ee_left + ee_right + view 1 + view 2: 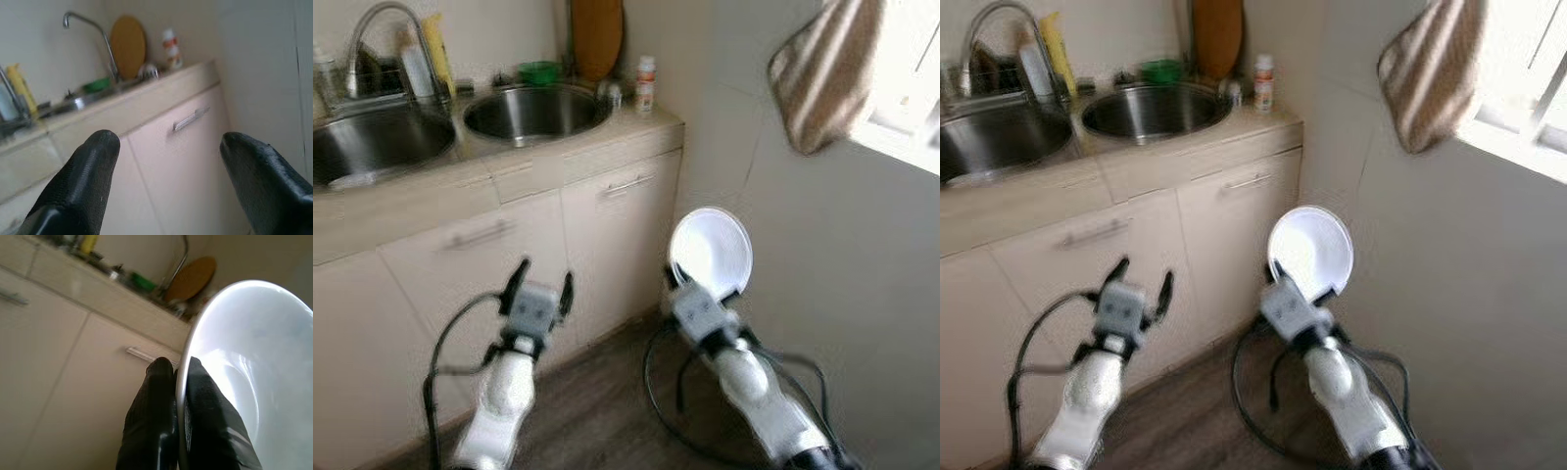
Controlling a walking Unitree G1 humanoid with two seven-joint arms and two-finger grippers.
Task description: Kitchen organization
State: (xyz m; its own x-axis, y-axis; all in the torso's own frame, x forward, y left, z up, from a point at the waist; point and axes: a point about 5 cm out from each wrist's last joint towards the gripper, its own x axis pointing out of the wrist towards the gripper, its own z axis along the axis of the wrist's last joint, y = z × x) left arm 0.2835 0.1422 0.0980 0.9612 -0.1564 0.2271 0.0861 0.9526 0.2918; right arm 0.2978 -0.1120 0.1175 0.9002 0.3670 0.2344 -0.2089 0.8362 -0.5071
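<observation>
Right tool (677,284) pinches a white bowl (711,253) by its rim, held up in front of the cabinets; left tool (540,281) is spread and holds nothing.

The right tool's two black fingers (156,416) are pressed together on the bowl's rim, one on each side of it, and the bowl stands on edge above the tool, near the pale wall (842,294) at the right end of the bench (578,137). The left tool hangs in front of a cabinet door (460,274), its fingers (83,181) well apart. On the bench above, two steel sinks (536,110) sit side by side with a tap (386,39) between them; a small white and orange bottle (646,83) stands at the bench's right corner, a round wooden board (597,37) leans against the back wall, and a green item (540,71) lies behind the right sink. A striped towel (822,73) hangs on the wall by the window.
</observation>
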